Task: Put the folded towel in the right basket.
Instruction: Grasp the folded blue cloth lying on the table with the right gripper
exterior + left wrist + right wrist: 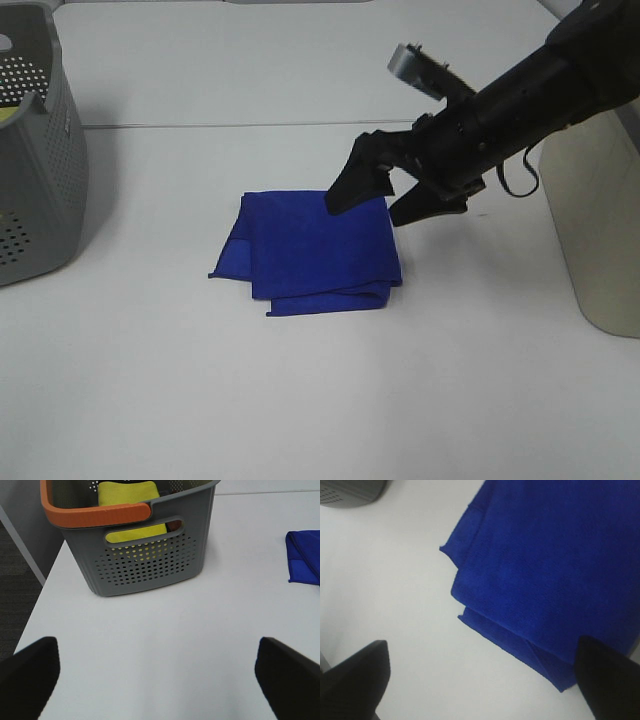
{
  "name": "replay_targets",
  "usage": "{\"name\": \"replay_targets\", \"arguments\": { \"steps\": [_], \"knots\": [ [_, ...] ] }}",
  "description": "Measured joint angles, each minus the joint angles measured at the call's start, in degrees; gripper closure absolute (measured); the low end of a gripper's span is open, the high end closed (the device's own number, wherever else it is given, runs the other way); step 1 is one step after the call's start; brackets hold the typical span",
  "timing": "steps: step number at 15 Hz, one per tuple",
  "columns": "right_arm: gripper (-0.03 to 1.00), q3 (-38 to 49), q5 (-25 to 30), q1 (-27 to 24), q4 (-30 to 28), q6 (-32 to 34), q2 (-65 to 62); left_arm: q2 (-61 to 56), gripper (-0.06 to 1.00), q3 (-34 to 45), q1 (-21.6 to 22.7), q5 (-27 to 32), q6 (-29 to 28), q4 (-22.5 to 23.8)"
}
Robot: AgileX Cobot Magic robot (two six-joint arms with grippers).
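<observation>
There is one blue towel (pixel 320 245) on the one white counter (pixel 300 400), and two baskets: one gray basket (pixel 40 180) with holes and one pale basket (pixel 600 240). One yellow cloth (pixel 131 502) lies in the gray basket, which makes two cloths in all. Two grippers show, the left gripper (pixel 157 680) and the right gripper (pixel 372 208), each with two dark jaws, and one arm (pixel 530 95) is in the high view.
</observation>
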Motion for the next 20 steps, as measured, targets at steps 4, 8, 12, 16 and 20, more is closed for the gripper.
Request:
{"name": "replay_targets", "arguments": {
  "steps": [4,8,12,16,20],
  "knots": [
    [0.01,0.0,-3.4,0.2,0.5,4.5,7.3,0.0,-0.05,0.0,0.0,0.0,0.0,0.0],
    [0.01,0.0,-7.5,0.2,0.6,6.1,9.5,0.0,-0.05,0.0,0.0,0.0,0.0,0.0],
    [0.02,0.0,-14.3,0.2,1.4,8.9,10.0,0.0,-0.05,0.0,0.0,0.0,0.0,0.0],
    [0.02,-0.5,-14.7,0.6,1.9,9.7,11.5,0.0,-0.05,0.0,0.0,0.0,0.0,0.0],
    [0.03,-1.9,-19.0,9.6,2.1,10.4,12.7,0.0,-0.05,0.0,0.0,0.0,0.0,0.0]
  ]
}}
